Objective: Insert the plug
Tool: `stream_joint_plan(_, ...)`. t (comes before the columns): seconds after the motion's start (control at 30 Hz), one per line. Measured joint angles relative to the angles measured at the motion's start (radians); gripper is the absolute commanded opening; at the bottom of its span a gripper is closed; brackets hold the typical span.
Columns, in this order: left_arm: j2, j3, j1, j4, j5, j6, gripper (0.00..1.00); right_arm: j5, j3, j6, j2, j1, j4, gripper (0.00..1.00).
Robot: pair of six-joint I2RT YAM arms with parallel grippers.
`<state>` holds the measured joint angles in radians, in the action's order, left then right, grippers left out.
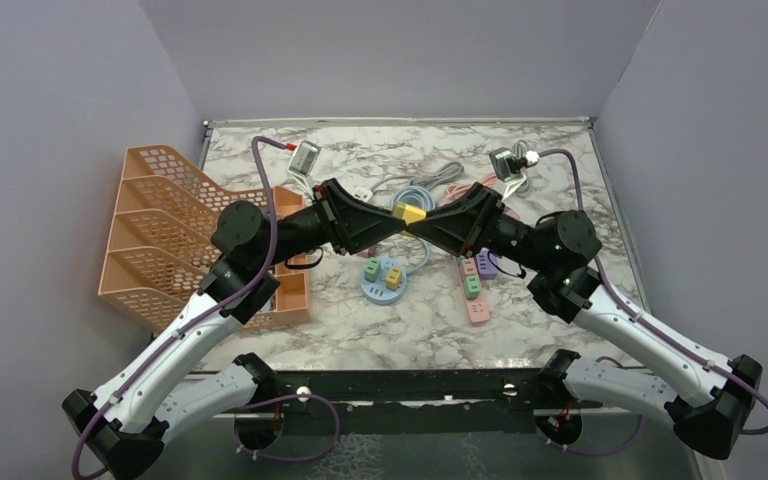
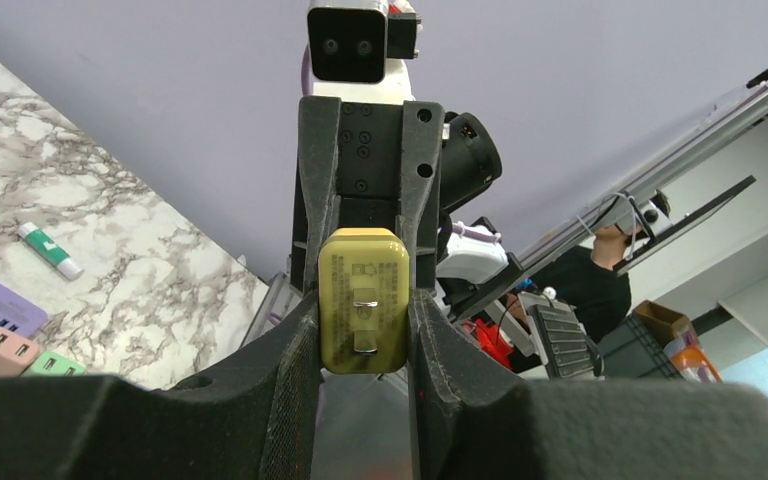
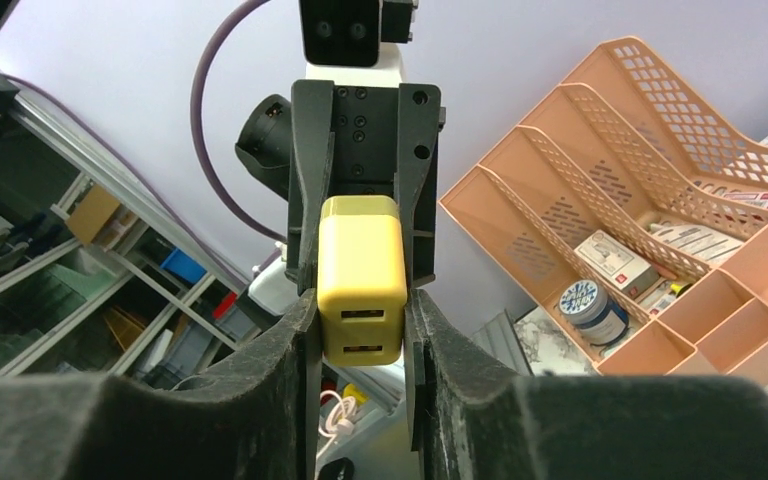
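Left fingers (image 2: 282, 395) and right fingers (image 3: 295, 385) both pinch the level yellow plug (image 1: 409, 212), prongs toward left arm (image 1: 260, 235)

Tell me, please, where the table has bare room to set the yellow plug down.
The near edge of the table is bare, from the rack rightward, in front of the hub and pink strip. A band along the back wall, behind the cables, is bare too. The middle, around hub, strip and cables, is crowded.
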<state>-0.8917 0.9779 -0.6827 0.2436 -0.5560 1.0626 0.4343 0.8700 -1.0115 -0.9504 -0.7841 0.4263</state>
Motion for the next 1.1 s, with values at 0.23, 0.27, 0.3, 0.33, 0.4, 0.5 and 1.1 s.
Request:
stream_joint_plan(0.23, 0.013, -0.045, 0.008, 0.034, 0.016, 0.02, 0.08, 0.003, -0.006, -0.036, -0.041, 0.001, 0.039, 0.22)
stream_joint_plan(0.27, 0.013, -0.047, 0.01, 0.035, 0.018, 0.02, 0.09, 0.002, -0.006, -0.041, -0.045, 0.002, 0.042, 0.14)
stream_joint_plan(0.3, 0.014, -0.05, 0.013, 0.038, 0.019, 0.02, 0.1, 0.002, -0.006, -0.046, -0.049, 0.003, 0.044, 0.08)
stream_joint_plan(0.33, 0.014, -0.05, 0.014, 0.038, 0.021, 0.019, 0.13, 0.002, -0.006, -0.048, -0.051, 0.005, 0.046, 0.02)
stream_joint_plan(0.4, 0.016, -0.051, 0.014, 0.036, 0.023, 0.016, 0.26, 0.002, -0.006, -0.047, -0.051, 0.005, 0.045, 0.01)
stream_joint_plan(0.5, 0.024, -0.052, 0.014, 0.005, 0.028, -0.01, 0.48, 0.0, -0.004, -0.03, -0.047, 0.005, 0.015, 0.01)
stream_joint_plan(1.1, 0.213, -0.081, 0.001, -0.671, 0.543, -0.512, 0.71, -0.519, 0.266, 0.304, 0.091, 0.0, -1.268, 0.01)
